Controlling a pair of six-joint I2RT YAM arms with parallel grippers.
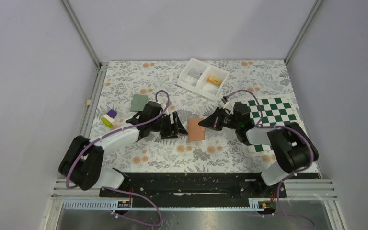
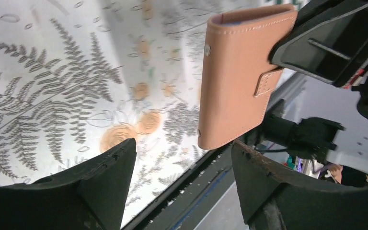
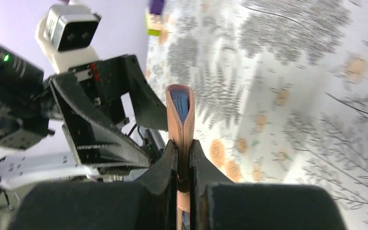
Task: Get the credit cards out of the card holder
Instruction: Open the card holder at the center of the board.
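A floral-patterned surface [image 1: 163,158] sits inside pale walls with metal rails at the corners. At the left of the top view, a purple and lime block lies near the edge. Just to its right and a little higher is a grey-green square, flat on the surface. Both of them are well apart from the card holder.

Right of those, near the middle, the left hand [image 1: 177,125] points toward the centre. Its fingers are spread wide with nothing between them. In the left wrist view the two dark fingers [image 2: 110,167] frame the bottom of the frame, and the left hand [image 2: 182,146] stands just short of the holder without touching it.

The card holder [image 1: 196,129] is at the centre of the top view, between the two hands. It is folded closed with its tan cover facing up. The left wrist view shows its stitched cover and small tab [image 2: 235,76]. The right wrist view shows it edge-on, with light blue inside the fold [image 3: 181,110].

The right hand [image 1: 206,123] is clamped on the holder's right edge. In its own view the right hand [image 3: 183,148] presses one finger against each cover. Whether the holder touches the surface I cannot tell.

Further right lies a green-and-white chessboard mat [image 1: 273,109]. Above the centre, a white two-compartment tray [image 1: 186,73] holds small items.
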